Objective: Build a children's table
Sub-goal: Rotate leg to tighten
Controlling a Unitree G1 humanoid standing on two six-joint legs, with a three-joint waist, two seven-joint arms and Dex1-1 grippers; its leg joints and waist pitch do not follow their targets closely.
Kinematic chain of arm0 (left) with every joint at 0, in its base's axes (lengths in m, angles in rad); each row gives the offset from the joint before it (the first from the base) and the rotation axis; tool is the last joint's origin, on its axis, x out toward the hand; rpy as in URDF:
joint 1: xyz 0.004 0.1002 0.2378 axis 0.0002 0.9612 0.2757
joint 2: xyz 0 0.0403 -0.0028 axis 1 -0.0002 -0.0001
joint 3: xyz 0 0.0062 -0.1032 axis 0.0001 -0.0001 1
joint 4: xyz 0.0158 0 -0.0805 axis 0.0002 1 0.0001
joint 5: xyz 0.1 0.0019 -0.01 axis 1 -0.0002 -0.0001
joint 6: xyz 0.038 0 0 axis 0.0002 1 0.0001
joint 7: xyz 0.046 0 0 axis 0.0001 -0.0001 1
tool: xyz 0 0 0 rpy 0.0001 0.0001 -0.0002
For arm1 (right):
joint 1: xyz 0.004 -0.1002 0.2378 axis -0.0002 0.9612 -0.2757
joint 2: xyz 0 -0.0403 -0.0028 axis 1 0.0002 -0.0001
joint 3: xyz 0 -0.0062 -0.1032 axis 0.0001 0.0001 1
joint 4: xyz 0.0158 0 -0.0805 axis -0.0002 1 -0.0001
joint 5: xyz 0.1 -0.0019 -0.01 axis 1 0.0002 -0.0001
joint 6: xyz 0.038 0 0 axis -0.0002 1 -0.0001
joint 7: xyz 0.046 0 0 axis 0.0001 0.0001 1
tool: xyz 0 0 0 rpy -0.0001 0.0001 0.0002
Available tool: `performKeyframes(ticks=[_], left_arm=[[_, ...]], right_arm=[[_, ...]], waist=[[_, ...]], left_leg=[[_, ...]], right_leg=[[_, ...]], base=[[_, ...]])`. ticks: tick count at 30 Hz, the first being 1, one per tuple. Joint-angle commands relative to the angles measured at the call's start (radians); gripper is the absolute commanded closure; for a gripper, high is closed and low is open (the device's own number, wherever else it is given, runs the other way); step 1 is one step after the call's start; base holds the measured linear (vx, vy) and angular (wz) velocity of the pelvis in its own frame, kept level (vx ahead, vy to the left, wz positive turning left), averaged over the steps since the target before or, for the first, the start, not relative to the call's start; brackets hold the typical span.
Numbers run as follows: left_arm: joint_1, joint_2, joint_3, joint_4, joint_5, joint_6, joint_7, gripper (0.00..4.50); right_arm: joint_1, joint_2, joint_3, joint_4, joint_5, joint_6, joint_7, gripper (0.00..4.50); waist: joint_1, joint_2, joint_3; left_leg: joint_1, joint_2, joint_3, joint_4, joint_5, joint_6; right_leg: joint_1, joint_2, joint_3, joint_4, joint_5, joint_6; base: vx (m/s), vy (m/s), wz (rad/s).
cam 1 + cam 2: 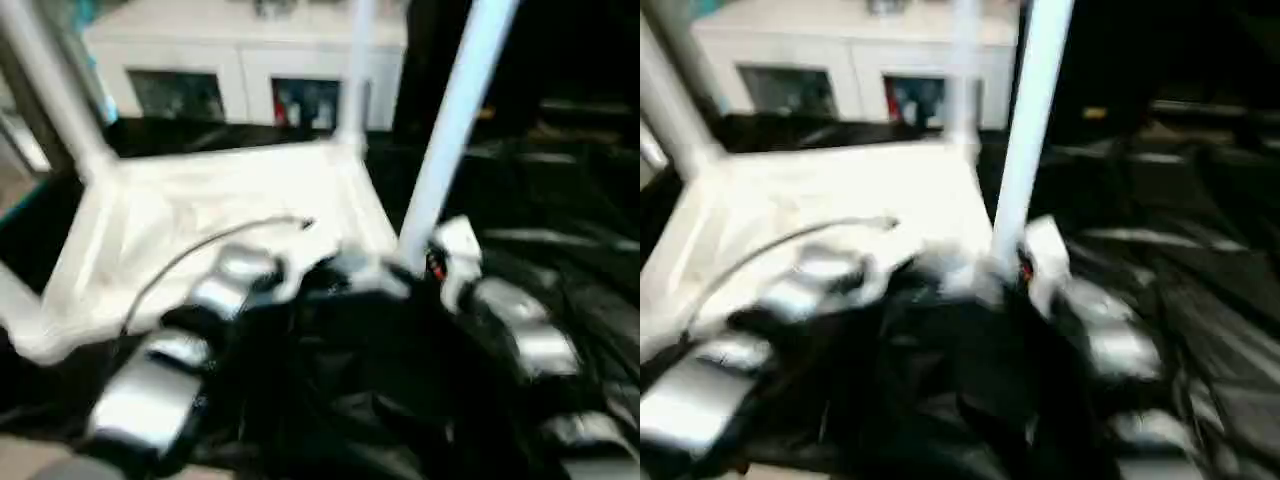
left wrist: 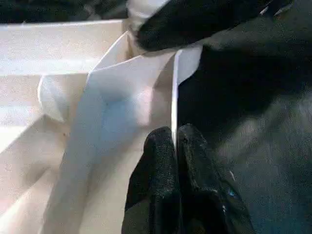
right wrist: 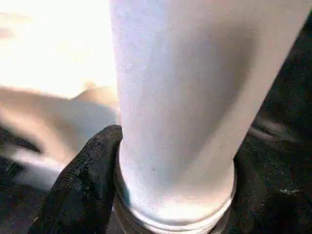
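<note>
While the white plastic children's table [image 1: 220, 215] lies upside down on the black-draped surface [image 1: 560, 270], ribbed underside up, three tapered round legs already rise from its corners at roughly nine, ten and twelve o'clock. The right gripper [image 3: 170, 195] has its fingers [image 3: 85, 183] closed around the base of the fourth white tube leg [image 1: 455, 130], which stands tilted at the near corner socket, about five o'clock. The left gripper [image 2: 176, 161] has its fingers pressed shut against the socket's thin edge. Bracing that corner firmly and bringing the leg upright before pushing down should seat it squarely.
</note>
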Motion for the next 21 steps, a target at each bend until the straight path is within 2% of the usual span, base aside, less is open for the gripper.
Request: performKeyframes(ticks=[1,2,4,5,6,7,8,10,13,14,15,19,21], left_arm=[[-0.036,-0.003,0.043,0.026,-0.003,0.029,0.141,4.50],[-0.054,-0.039,0.051,0.044,-0.009,0.041,0.204,4.50],[-0.064,-0.068,0.052,0.054,-0.009,0.038,0.226,4.50],[-0.064,-0.068,0.052,0.054,-0.009,0.038,0.226,4.50],[-0.067,-0.077,0.050,0.059,-0.008,0.035,0.228,4.50],[-0.068,-0.083,0.046,0.063,-0.004,0.025,0.225,4.50],[-0.068,-0.084,0.045,0.063,-0.004,0.023,0.221,4.50],[-0.061,-0.080,0.032,0.056,0.002,0.007,0.182,4.50],[-0.042,-0.051,0.002,0.039,0.015,-0.010,0.087,4.50],[-0.038,-0.044,-0.003,0.036,0.016,-0.014,0.067,4.50],[-0.033,-0.033,-0.010,0.031,0.019,-0.021,0.040,4.50],[-0.009,0.019,-0.040,0.008,0.027,-0.036,-0.085,4.50],[-0.001,0.035,-0.049,-0.001,0.029,-0.043,-0.130,4.50]], right_arm=[[0.026,0.053,0.011,0.058,-0.003,0.046,-0.063,1.78],[0.009,0.117,-0.012,0.085,0.007,0.048,-0.164,1.78],[-0.006,0.162,-0.011,0.106,-0.010,0.030,-0.222,1.78],[-0.006,0.162,-0.011,0.106,-0.010,0.030,-0.222,1.78],[-0.012,0.175,-0.006,0.114,-0.024,0.016,-0.235,1.78],[-0.016,0.186,0.006,0.119,-0.039,-0.004,-0.231,1.78],[-0.016,0.188,0.010,0.116,-0.039,-0.010,-0.222,1.43],[-0.009,0.193,0.025,0.090,-0.027,-0.032,-0.156,1.08],[0.005,0.159,0.047,0.034,-0.015,-0.059,-0.059,0.97],[0.008,0.146,0.053,0.023,-0.016,-0.064,-0.038,0.67],[0.013,0.127,0.060,0.008,-0.015,-0.065,-0.006,0.67],[0.040,0.034,0.085,-0.061,0.006,-0.061,0.161,0.67],[0.050,0.004,0.093,-0.084,0.012,-0.059,0.213,0.67]], waist=[[-0.008,-0.015,-0.060],[-0.008,-0.014,-0.059],[-0.011,-0.005,-0.060],[-0.013,-0.007,-0.058],[-0.014,-0.009,-0.059],[-0.016,-0.006,-0.058],[-0.017,-0.006,-0.058],[-0.016,-0.007,-0.060],[-0.019,-0.010,-0.061],[-0.020,-0.010,-0.063],[-0.022,-0.011,-0.062],[-0.019,-0.014,-0.066],[-0.018,-0.011,-0.069]], left_leg=[[0.028,0.032,-0.024,-0.087,-0.381,-0.001],[0.029,0.032,-0.025,-0.087,-0.382,-0.001],[0.031,0.030,-0.027,-0.087,-0.399,-0.010],[0.031,0.029,-0.027,-0.088,-0.407,-0.011],[0.030,0.029,-0.029,-0.089,-0.417,-0.010],[0.030,0.030,-0.030,-0.089,-0.427,-0.011],[0.030,0.030,-0.030,-0.090,-0.433,-0.011],[0.031,0.032,-0.030,-0.091,-0.435,-0.005],[0.019,0.032,-0.031,-0.093,-0.417,0.010],[0.020,0.032,-0.030,-0.093,-0.410,0.012],[0.019,0.033,-0.027,-0.091,-0.398,0.018],[0.013,0.035,-0.023,-0.084,-0.319,0.052],[0.012,0.037,-0.020,-0.081,-0.279,0.070]], right_leg=[[0.026,-0.038,0.025,-0.087,-0.450,-0.166],[0.023,-0.038,0.025,-0.088,-0.452,-0.166],[0.022,-0.038,0.022,-0.091,-0.472,-0.161],[0.020,-0.037,0.022,-0.094,-0.479,-0.156],[0.023,-0.037,0.020,-0.094,-0.488,-0.148],[0.020,-0.039,0.020,-0.096,-0.494,-0.144],[0.020,-0.038,0.019,-0.097,-0.497,-0.142],[0.019,-0.037,0.022,-0.096,-0.467,-0.147],[0.030,-0.039,0.022,-0.089,-0.425,-0.156],[0.030,-0.038,0.023,-0.087,-0.410,-0.161],[0.029,-0.037,0.025,-0.085,-0.382,-0.176],[0.042,-0.039,0.026,-0.072,-0.287,-0.215],[0.043,-0.040,0.027,-0.065,-0.231,-0.239]], base=[[0.000,0.000,0.00],[0.000,0.000,0.00],[0.000,0.000,0.00],[0.000,0.000,0.00],[0.000,0.000,0.00],[0.000,0.000,0.00],[0.000,0.000,0.00],[0.000,0.000,0.00],[0.000,0.000,0.00],[0.000,0.000,0.00],[0.000,0.000,0.00],[0.000,0.000,0.00],[0.000,0.000,0.00]])
